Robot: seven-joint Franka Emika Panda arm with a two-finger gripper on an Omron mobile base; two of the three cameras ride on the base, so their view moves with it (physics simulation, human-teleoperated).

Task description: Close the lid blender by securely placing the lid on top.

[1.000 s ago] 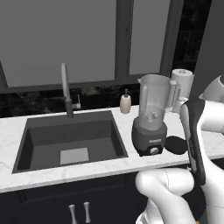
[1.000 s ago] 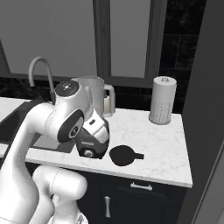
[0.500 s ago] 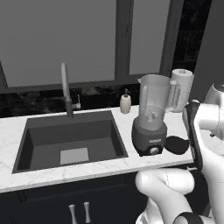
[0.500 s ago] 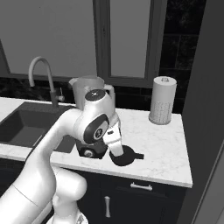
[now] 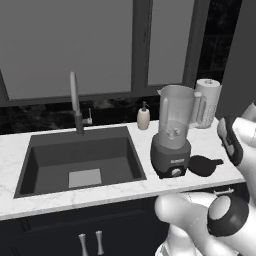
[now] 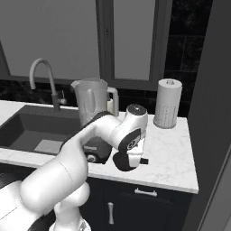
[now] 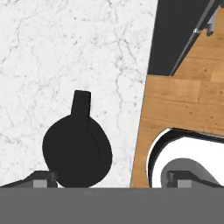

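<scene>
Blender base marking, seemingly text, unreadable.

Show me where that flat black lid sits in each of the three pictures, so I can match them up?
Left base view: the lid lies on the counter, lower right, just right of the blender.
Right base view: centre, on the counter right of the blender, partly hidden behind the white arm.
Hand view: lower left, on white marble.
Shared landmark: the blender in both base views.

The arm is bent forward with the wrist turned downward. The gripper is pointed straight down, its fingertips spread wide with nothing held between them.
</scene>
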